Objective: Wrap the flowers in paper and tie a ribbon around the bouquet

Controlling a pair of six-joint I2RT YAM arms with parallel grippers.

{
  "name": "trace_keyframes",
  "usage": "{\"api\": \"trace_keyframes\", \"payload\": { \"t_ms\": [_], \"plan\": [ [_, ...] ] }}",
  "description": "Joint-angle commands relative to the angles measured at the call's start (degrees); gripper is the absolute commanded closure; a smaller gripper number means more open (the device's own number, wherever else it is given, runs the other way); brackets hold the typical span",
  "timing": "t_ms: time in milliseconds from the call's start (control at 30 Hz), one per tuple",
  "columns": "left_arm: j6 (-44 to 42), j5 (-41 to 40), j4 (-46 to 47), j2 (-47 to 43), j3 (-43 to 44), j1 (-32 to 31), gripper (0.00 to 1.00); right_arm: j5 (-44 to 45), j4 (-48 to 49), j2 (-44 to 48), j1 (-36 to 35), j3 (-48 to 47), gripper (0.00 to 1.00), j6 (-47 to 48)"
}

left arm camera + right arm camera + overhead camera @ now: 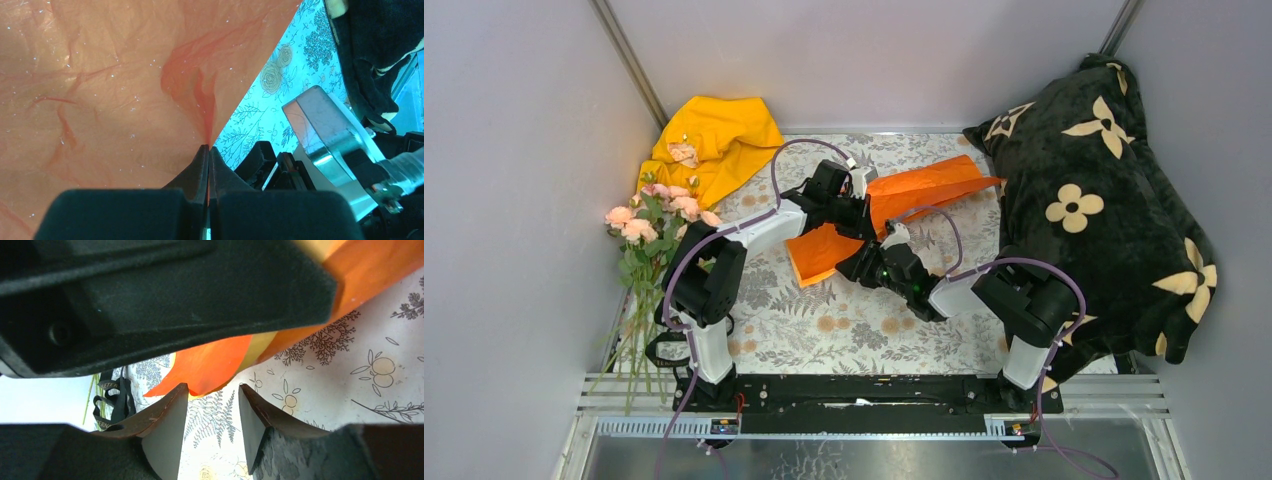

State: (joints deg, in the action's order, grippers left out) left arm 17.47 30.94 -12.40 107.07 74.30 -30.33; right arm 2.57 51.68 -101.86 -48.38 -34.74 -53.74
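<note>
The paper point(929, 182), thin, light, limp and easily torn, hangs over mid worktop point(824, 330), with the left gripper point(207, 148) clenched on a fold. The right gripper point(212, 386), released and empty, should probably pinch the near edge gently. The flowers point(652, 218) lie at the left edge.

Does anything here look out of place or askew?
Yes. The paper is not flat: it is creased and folded, pinched in the shut left gripper, its far end by the black pillow. The flowers lie apart at the left edge.
</note>
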Motion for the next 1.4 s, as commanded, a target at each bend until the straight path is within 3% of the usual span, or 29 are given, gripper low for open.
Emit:
{"api": "trace_keyframes", "payload": {
  "t_ms": [0,233,367,600,1367],
  "plan": [
    [0.3,0.5,2.5,-2.3,0.0,0.3,1.0,2.1,0.8,1.4,-0.6,-1.5,0.5,4.4],
    [0.3,0.6,2.4,-1.9,0.4,0.3,1.0,2.1,-2.8,8.4,-0.8,2.3,0.43,8.4],
    [0.7,1.2,2.4,-1.8,0.5,0.3,1.0,2.4,-3.5,10.1,-0.8,3.4,0.45,8.5],
    [1.1,1.2,2.3,-2.4,0.4,0.3,1.0,2.9,-2.8,7.4,-0.9,2.0,0.52,6.4],
    [2.5,1.7,3.2,-2.7,-0.9,0.3,1.0,8.1,-3.8,0.6,-0.8,-5.8,0.49,7.5]
  ]
}}
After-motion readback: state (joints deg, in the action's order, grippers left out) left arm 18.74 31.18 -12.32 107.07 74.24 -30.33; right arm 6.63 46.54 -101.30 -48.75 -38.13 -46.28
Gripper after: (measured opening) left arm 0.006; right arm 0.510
